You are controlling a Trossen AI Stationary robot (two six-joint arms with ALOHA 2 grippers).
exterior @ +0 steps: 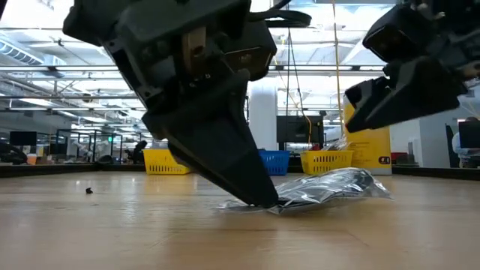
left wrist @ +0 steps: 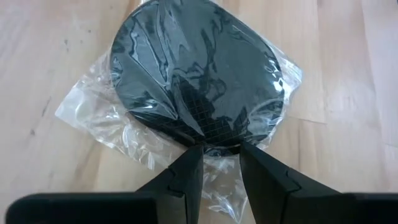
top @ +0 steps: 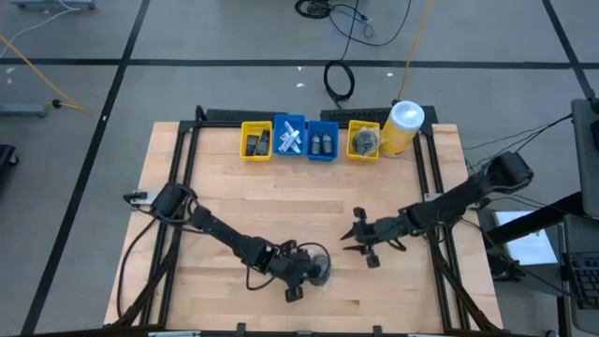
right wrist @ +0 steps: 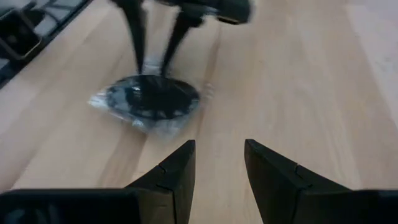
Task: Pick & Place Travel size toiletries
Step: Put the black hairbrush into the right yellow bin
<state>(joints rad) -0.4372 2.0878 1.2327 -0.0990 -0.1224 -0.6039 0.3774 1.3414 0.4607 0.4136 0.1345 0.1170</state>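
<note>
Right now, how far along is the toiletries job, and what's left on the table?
Done: all four bins at the back hold items. In hand: the left gripper is down at the edge of the plastic-wrapped mesh puff, fingers straddling the wrapper; a firm pinch isn't clear. The right gripper hovers open nearby. Left: lift the puff and bin it.

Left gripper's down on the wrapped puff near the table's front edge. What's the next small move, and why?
Probably close the left gripper on the clear wrap's edge, then lift. Its fingertips straddle the plastic beside the dark mesh puff, which lies flat on the table, with a gap showing between them. The right gripper hangs apart, empty, so nothing blocks the lift.
</note>
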